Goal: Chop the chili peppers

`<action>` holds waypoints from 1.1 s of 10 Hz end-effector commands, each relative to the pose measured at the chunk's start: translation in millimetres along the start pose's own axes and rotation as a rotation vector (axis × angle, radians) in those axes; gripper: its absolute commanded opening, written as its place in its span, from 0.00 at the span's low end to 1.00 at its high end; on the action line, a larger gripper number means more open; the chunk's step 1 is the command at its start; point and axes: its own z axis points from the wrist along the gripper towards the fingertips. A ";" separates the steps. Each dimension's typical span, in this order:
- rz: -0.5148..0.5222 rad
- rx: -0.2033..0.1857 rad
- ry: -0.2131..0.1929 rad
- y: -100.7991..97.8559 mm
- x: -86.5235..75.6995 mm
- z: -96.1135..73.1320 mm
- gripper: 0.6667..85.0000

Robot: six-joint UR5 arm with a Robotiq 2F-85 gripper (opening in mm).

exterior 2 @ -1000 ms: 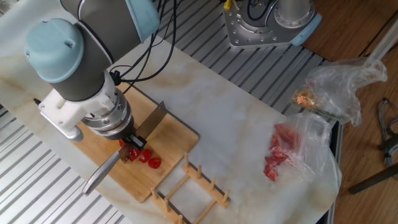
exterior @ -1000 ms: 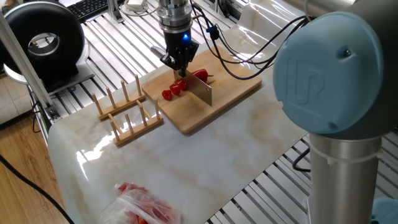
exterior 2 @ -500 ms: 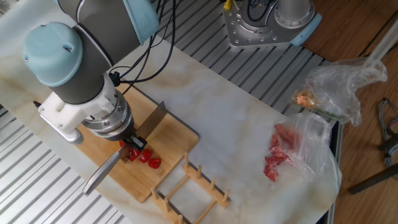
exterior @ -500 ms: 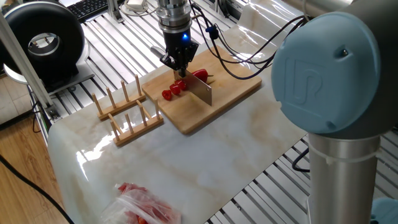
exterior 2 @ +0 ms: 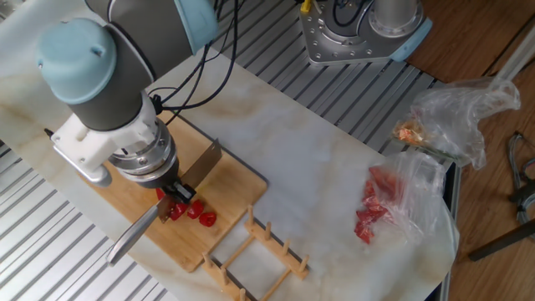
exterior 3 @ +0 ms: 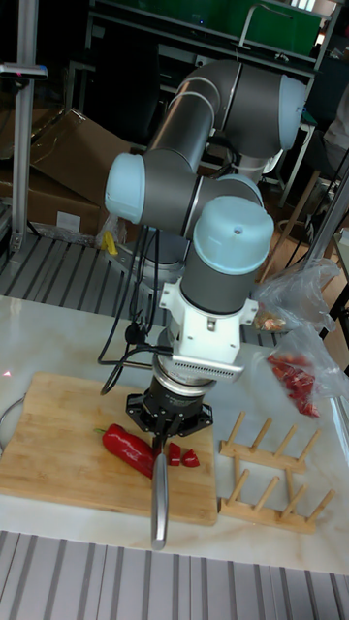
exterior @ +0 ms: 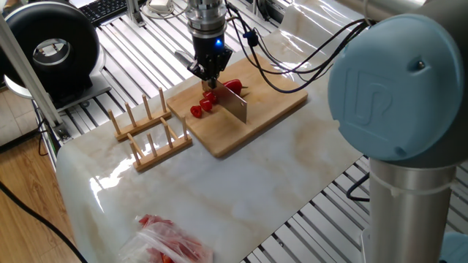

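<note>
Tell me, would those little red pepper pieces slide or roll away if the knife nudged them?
Probably they would skid a bit: the pieces look glossy and small, so light. They seem stubby and rounded, so they might roll on the flat board. The uncut pepper is tapered, so it would likely roll in a curve.

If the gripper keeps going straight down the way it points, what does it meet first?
Probably the cut end of the glossy red chili pepper directly beneath the gripper, with the bamboo cutting board under it; depth is hard to judge.
</note>
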 end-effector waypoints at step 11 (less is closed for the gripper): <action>-0.036 0.007 -0.039 2.5 -3.2 -12.7 0.01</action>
